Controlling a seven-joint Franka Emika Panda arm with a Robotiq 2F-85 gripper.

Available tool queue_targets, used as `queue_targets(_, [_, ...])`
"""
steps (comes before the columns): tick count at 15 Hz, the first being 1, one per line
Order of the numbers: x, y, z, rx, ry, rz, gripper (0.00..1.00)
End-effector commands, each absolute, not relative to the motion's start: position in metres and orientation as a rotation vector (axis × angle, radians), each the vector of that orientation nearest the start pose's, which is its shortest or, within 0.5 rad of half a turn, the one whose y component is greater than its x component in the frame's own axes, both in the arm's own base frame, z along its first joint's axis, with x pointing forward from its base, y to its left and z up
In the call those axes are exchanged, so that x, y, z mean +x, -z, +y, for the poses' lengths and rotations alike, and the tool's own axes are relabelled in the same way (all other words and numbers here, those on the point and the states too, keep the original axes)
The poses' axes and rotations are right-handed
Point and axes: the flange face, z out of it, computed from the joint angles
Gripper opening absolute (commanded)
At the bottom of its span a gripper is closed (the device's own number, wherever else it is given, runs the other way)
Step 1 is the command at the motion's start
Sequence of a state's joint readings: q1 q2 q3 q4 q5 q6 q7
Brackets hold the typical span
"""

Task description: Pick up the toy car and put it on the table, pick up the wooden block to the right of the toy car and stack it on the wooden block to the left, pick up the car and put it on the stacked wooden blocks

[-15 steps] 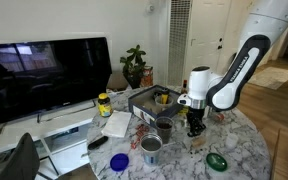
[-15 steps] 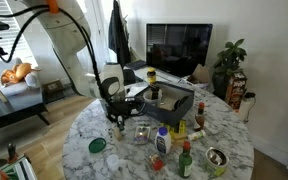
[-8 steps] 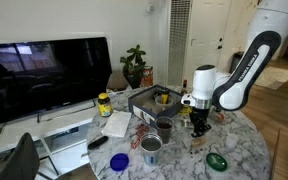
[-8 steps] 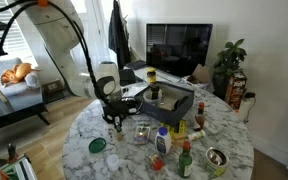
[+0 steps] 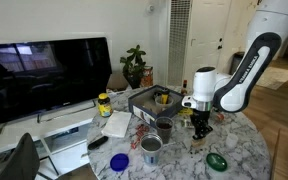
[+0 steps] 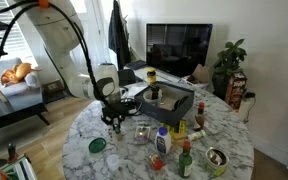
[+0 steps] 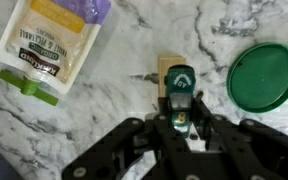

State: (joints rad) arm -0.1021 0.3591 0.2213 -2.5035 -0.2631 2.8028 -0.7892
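In the wrist view the toy car (image 7: 177, 92), dark green with a pale front, is held over a tan wooden block (image 7: 165, 68) on the marble table (image 7: 124, 40). My gripper (image 7: 177, 120) has a finger on each side of the car's rear, and the fingers look closed against it. Only the top block shows, so I cannot tell whether another lies beneath it. In both exterior views the gripper (image 5: 197, 128) (image 6: 113, 121) hangs low over the table (image 5: 246, 150) (image 6: 79, 125). The car is too small to make out there.
A green round lid (image 7: 264, 75) (image 5: 217, 160) (image 6: 97, 145) lies just beside the block. A snack pouch (image 7: 52, 45) lies on the other side. Cups (image 5: 152, 146), bottles (image 6: 162, 143) and a dark tray (image 6: 169, 100) crowd the table's middle.
The arm shifted slightly sideways over the last second, and the gripper stayed low at the same spot on the table.
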Motion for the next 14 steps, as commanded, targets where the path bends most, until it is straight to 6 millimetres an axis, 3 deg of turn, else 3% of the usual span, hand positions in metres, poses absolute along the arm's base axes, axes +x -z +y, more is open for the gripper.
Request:
queue_targets(1, [0.4457,-0.1387,0.0705,-2.615,-0.070,-1.704,0.07])
queue_targets(14, [0.4492,-0.1304,0.0711,-2.612,-0.051,-1.691,0.07])
